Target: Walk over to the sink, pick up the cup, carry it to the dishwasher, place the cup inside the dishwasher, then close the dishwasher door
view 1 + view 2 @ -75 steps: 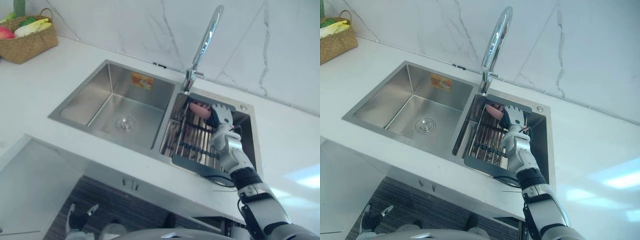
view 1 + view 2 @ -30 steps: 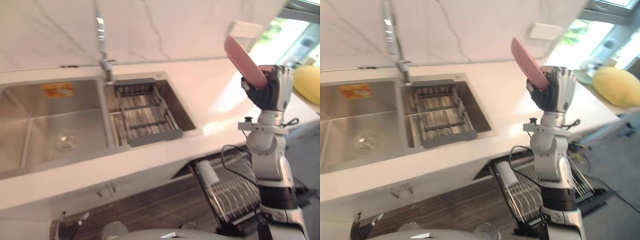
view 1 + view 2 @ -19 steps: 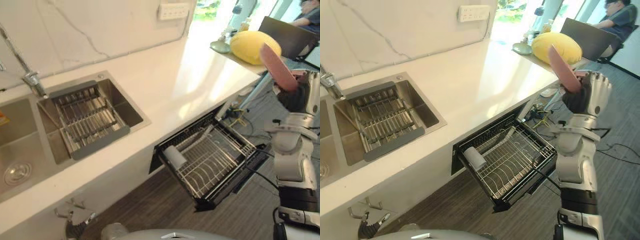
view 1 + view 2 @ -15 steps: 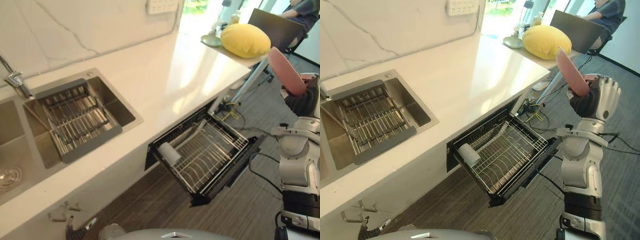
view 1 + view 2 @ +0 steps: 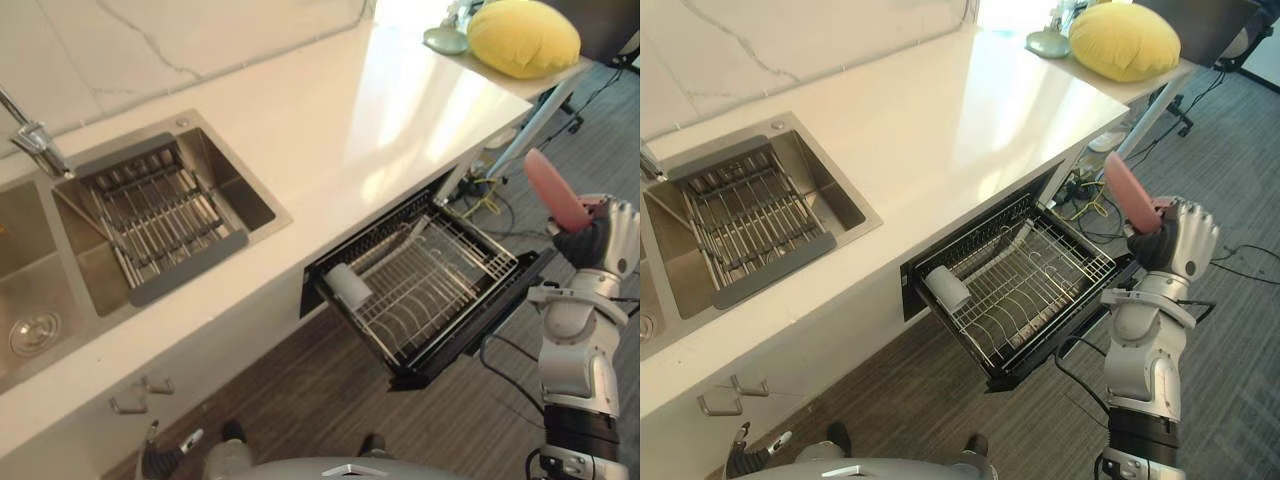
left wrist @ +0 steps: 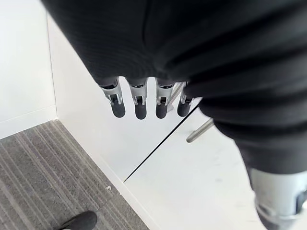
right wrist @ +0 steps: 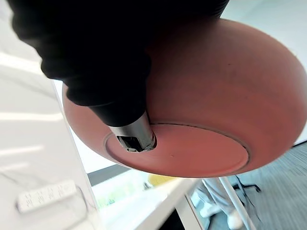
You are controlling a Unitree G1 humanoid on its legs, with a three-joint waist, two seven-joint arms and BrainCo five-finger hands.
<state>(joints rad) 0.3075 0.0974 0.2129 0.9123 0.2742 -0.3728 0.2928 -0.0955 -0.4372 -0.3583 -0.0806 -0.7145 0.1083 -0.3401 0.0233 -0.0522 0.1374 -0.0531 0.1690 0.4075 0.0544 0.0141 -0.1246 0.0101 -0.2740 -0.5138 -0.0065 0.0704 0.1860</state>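
Observation:
My right hand (image 5: 600, 245) is shut on a pink bowl-shaped dish (image 5: 555, 190), held on edge in the air. It hangs to the right of the dishwasher's pulled-out wire rack (image 5: 440, 285), above the open door. In the right wrist view the dish's underside and foot ring (image 7: 216, 105) show, with my thumb (image 7: 129, 129) pressed on the ring. A white cup-like cylinder (image 5: 945, 288) lies on its side at the rack's left end. My left hand (image 6: 139, 103) hangs with straight fingers beside a white cabinet front, holding nothing.
The steel sink (image 5: 60, 270) with a grey-rimmed drain rack (image 5: 155, 225) is at the left of the white counter (image 5: 330, 120). A yellow cushion (image 5: 522, 38) lies on a table at the far right. Cables lie on the grey floor (image 5: 1230, 340) near the dishwasher.
The view has swung and tilted down over the dishwasher. My right hand with the pink dish has come higher, nearer the rack's right side.

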